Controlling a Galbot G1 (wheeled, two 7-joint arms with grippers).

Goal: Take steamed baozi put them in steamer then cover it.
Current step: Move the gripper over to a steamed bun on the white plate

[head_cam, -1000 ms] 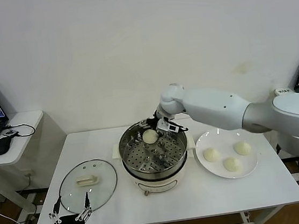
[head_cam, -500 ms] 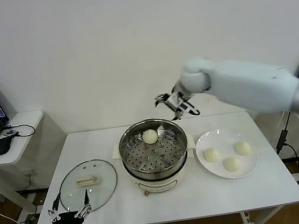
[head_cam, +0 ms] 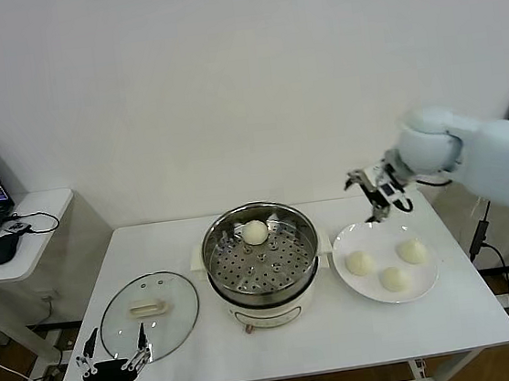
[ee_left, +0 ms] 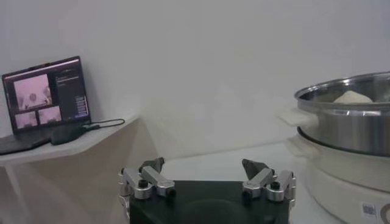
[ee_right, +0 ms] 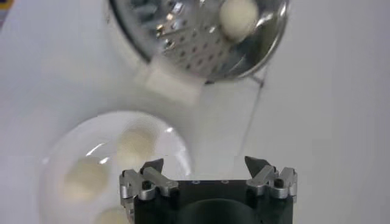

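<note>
White worktop (head_cam: 362,330) with steamer, lid, plate and buns; both tools empty.

Left to right: left tool (head_cam: 113,363), fingers spread apart, holding nothing, low at the near-left worktop edge just in front of the lid (head_cam: 150,314). The glass lid lies flat on the worktop, cream handle up, left of the steamer (head_cam: 262,263). The steamer stands mid-worktop, uncovered, with one bun (head_cam: 256,233) on the far side of its perforated tray. A white plate (head_cam: 348,267) sits just right of the steamer and carries three buns (head_cam: 360,263), close together. Right tool (head_cam: 379,190), fingers spread apart, empty, hangs in the air above the plate's far edge.
</note>
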